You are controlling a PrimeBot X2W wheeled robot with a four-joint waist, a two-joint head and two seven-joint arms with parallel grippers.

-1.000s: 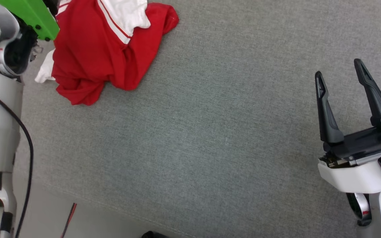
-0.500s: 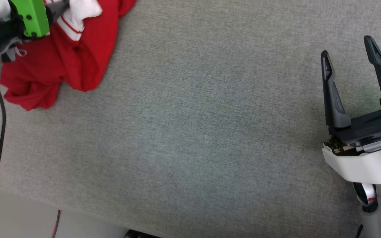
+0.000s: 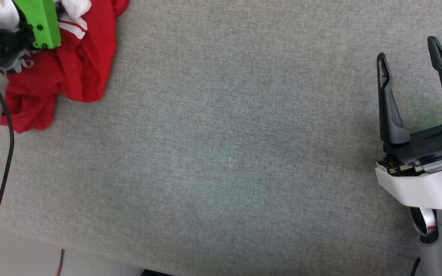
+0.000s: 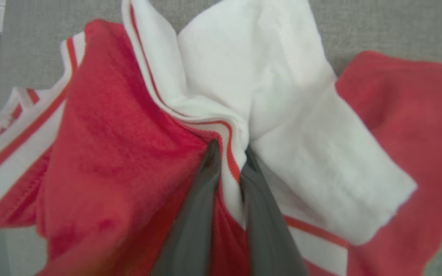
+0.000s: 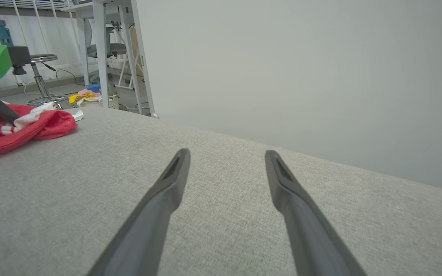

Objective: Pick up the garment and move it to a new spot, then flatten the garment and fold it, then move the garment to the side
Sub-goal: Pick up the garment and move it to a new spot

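The garment (image 3: 79, 65), red with white sleeves and red-and-white striped trim, lies crumpled at the far left of the grey table (image 3: 225, 134). My left gripper (image 4: 229, 153) is shut on the garment: its two dark fingers pinch a fold of striped trim where red cloth meets a white sleeve (image 4: 282, 126). Its green housing (image 3: 38, 21) sits over the heap. In the right wrist view the garment (image 5: 33, 126) lies far off to the left. My right gripper (image 3: 408, 49) hovers open over bare cloth at the right, nothing between its fingers (image 5: 227, 152).
The table's near edge (image 3: 90, 249) runs along the bottom left, with a red-and-black cable (image 3: 59, 262) below it. Past the far edge stand a stool (image 5: 40, 76), white desk legs (image 5: 100, 57) and a basket of coloured cloth (image 5: 84, 97). A pale wall (image 5: 301, 76) lies beyond.
The head camera has shifted, sliding the whole picture left. My left gripper has come down into the garment and closed on a fold of it. The right gripper stays open.
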